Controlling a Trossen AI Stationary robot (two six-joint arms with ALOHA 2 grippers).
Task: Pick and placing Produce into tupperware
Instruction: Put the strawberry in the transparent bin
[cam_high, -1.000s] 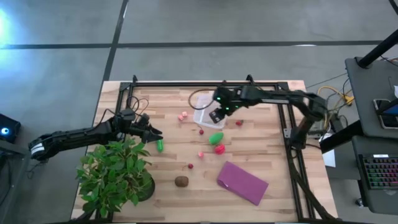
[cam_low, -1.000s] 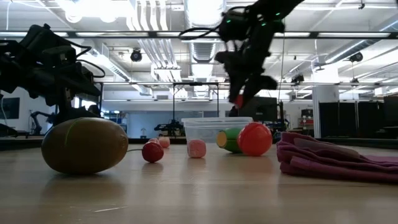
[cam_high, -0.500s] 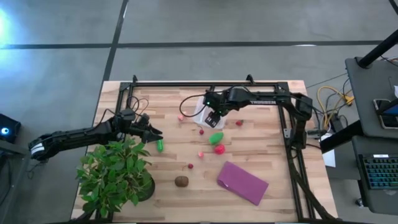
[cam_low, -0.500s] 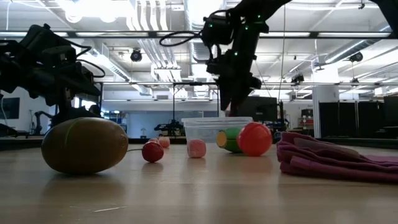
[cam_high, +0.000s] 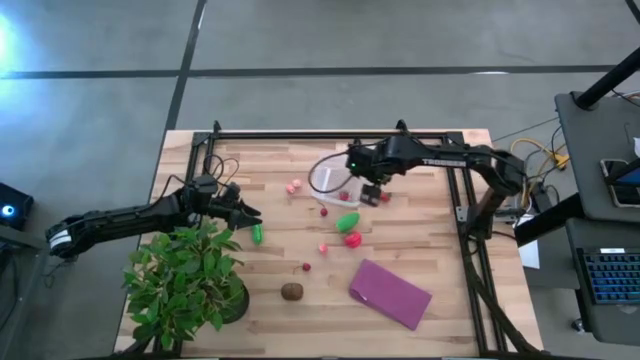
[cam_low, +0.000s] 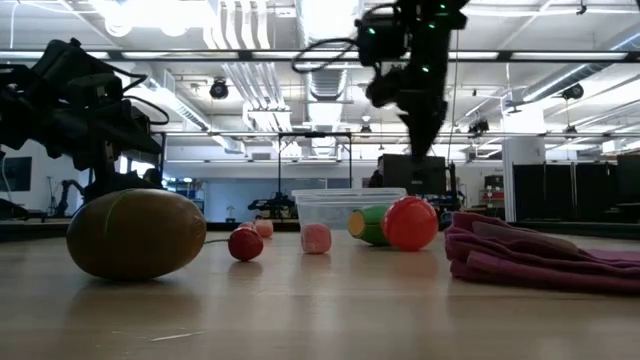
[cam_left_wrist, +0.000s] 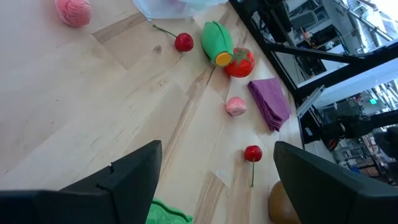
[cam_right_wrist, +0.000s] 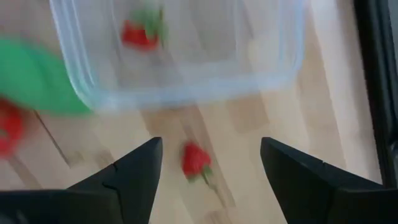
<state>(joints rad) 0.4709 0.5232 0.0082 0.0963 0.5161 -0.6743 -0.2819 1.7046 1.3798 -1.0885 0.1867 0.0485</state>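
Note:
The clear tub (cam_high: 333, 181) (cam_right_wrist: 180, 50) stands on the far middle of the table with a red strawberry (cam_right_wrist: 140, 32) inside it. My right gripper (cam_high: 371, 191) (cam_right_wrist: 205, 168) hangs open above the table just right of the tub. A second strawberry (cam_right_wrist: 196, 160) lies on the wood below its fingers, which stay clear of it. A green vegetable (cam_high: 347, 221), red tomato (cam_high: 353, 239), pink pieces (cam_high: 294, 186), cherries (cam_high: 323, 211) and a brown fruit (cam_high: 291, 291) lie scattered. My left gripper (cam_high: 246, 213) waits open beside a small green piece (cam_high: 257, 234) (cam_left_wrist: 169, 213).
A leafy potted plant (cam_high: 185, 280) fills the near left corner, close to my left arm. A purple cloth (cam_high: 390, 293) lies near the right. A black frame (cam_high: 465, 200) borders the far and right edges. Bare wood shows in the near middle.
My right gripper swung left over the tub, then moved back toward the table's right and rose. The red piece seen at its fingertips a second ago is gone from them, and a strawberry lies in the tub.

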